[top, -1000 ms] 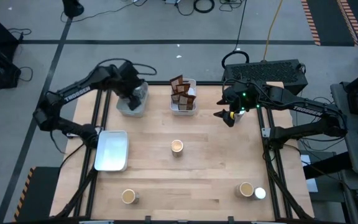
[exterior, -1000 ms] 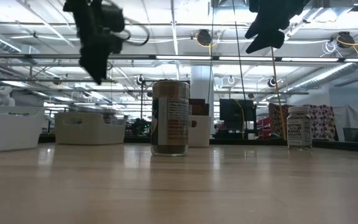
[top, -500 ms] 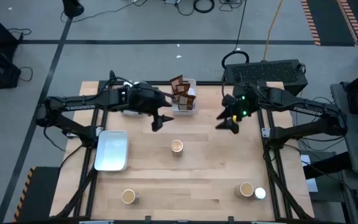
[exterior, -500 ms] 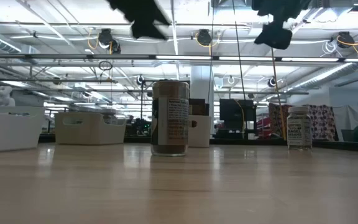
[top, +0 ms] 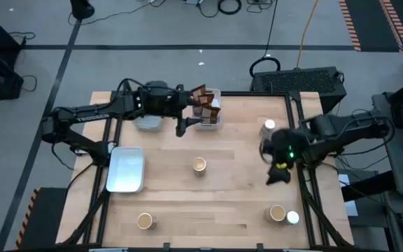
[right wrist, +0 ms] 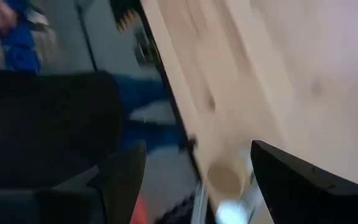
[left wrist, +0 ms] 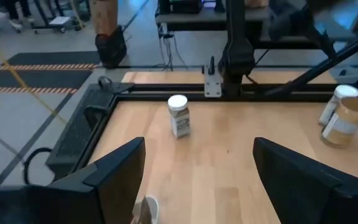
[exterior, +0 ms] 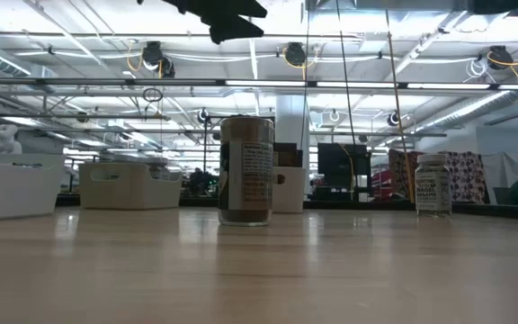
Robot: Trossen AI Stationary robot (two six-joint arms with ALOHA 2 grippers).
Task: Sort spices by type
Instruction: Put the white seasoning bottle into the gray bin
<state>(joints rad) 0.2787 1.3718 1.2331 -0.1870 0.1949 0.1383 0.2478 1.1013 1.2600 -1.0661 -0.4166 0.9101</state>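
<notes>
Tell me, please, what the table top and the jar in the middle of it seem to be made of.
The table top looks like pale wood with a smooth matte finish; grain lines and plank seams show. The middle jar seems to be clear glass or plastic, I cannot tell which: brown contents show below its printed paper label, and its top looks tan from above.

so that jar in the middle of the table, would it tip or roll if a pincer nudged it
The jar stands upright and looks taller than it is wide, so a push near its top would probably tip it. It is round, so once on its side it would likely roll across the smooth wooden table. Nothing stands close enough to stop it. A low push would more likely slide it.
</notes>
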